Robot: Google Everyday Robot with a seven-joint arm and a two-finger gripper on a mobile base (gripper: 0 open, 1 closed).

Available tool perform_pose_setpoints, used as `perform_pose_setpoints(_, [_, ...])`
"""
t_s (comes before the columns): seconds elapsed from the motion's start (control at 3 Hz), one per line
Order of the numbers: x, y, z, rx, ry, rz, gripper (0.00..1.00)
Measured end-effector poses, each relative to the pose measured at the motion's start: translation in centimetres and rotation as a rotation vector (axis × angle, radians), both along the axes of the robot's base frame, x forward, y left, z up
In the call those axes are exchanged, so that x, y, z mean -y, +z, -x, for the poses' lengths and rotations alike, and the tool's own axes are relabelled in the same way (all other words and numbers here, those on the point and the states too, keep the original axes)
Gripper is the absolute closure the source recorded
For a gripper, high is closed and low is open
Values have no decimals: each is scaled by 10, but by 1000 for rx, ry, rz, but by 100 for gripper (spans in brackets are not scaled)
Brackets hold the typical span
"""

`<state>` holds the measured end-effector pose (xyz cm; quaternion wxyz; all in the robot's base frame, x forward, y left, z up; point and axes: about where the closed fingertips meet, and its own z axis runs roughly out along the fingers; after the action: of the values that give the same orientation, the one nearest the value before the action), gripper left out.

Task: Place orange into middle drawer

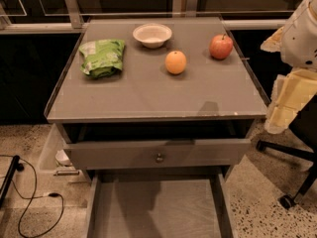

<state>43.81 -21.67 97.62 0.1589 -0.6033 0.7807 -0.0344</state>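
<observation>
- Speckled terrazzo floor (pixel 262 197), dark glazed wall behind; grey glass-topped cabinet (pixel 148 95) centre.
- White robot arm (pixel 302 31) at the right edge; cream-yellow gripper (pixel 290 100) hangs beside the cabinet's right rim, fully open.
- Small round orange (pixel 176 62) on the top, between white bowl (pixel 152 35) and red apple (pixel 221 46).
- Crinkled green bag (pixel 102 57): print unreadable.
- Wide shallow grey middle drawer (pixel 156 207) pulled out beneath the knobbed drawer (pixel 158 155).

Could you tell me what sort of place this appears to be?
Probably an office or lab test area: a drawer cabinet bearing an orange, a wheeled office chair base and loose floor cables beside it. The gripper is at the right edge, beside the cabinet.
</observation>
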Motion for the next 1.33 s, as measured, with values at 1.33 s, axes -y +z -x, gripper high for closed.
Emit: perform_pose_setpoints(1.33, [-5,-3,-37,171,41,-164,0])
